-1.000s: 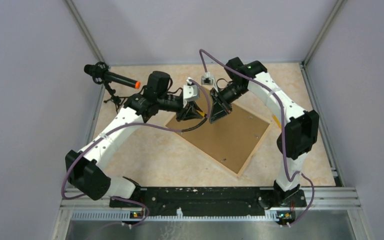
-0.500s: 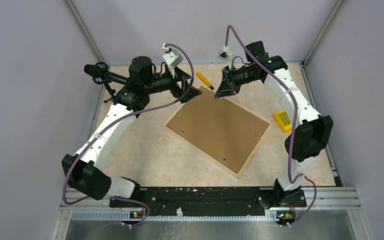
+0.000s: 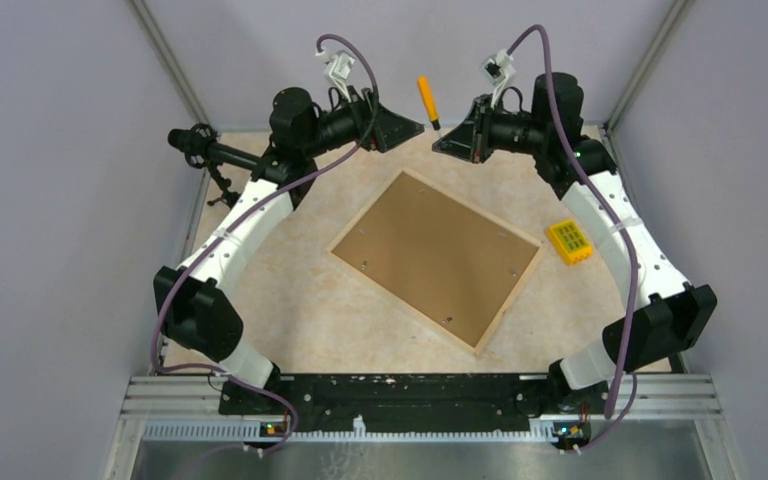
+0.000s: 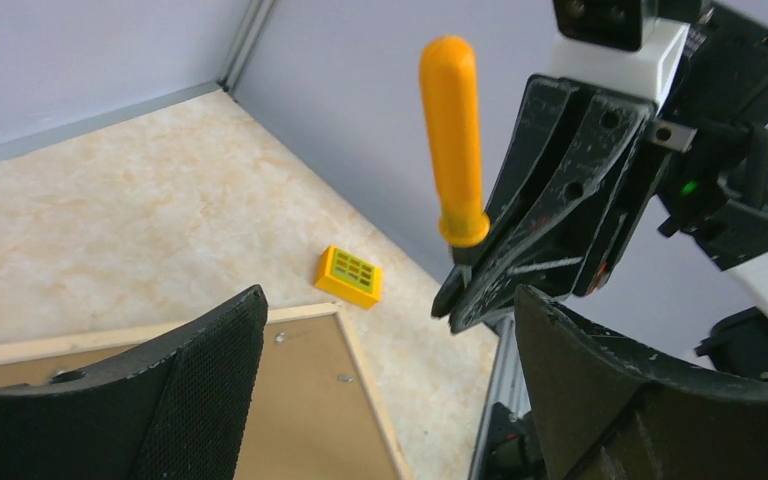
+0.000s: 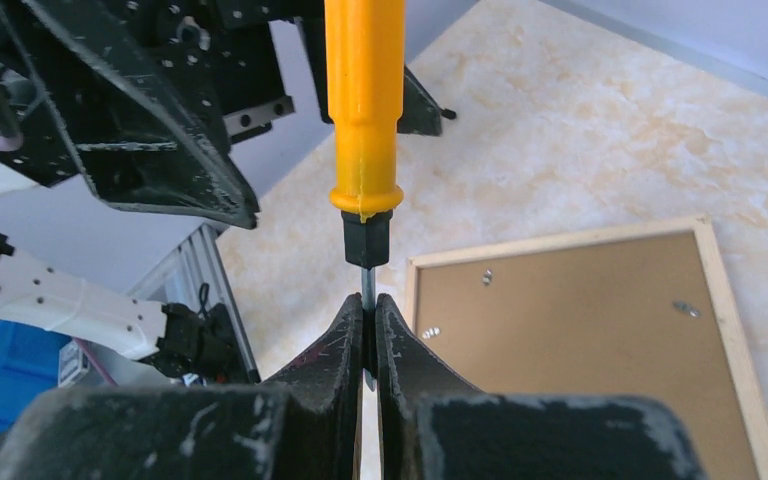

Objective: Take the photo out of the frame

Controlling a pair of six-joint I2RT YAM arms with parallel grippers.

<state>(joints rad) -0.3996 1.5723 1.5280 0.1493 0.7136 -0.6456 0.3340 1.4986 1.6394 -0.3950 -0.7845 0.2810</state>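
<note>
The frame (image 3: 435, 255) lies face down on the table, its brown board and pale wood edges up; it also shows in the wrist views (image 4: 290, 400) (image 5: 580, 330). The photo is hidden under the board. My right gripper (image 3: 442, 146) (image 5: 370, 305) is raised above the frame's far corner, shut on the metal shaft of an orange-handled screwdriver (image 3: 426, 98) (image 5: 364, 110), which stands upright. My left gripper (image 3: 415, 128) (image 4: 390, 300) hangs open just left of the screwdriver (image 4: 452, 140), holding nothing and facing the right gripper (image 4: 460, 300).
A small yellow block (image 3: 570, 241) (image 4: 348, 275) sits on the table right of the frame. A black microphone on a small tripod (image 3: 222, 156) stands at the back left corner. Grey walls close in the table on three sides.
Both arms rose from the frame's far corner toward the back wall. The left jaws opened wide. The screwdriver came up with the right gripper and now stands upright.
</note>
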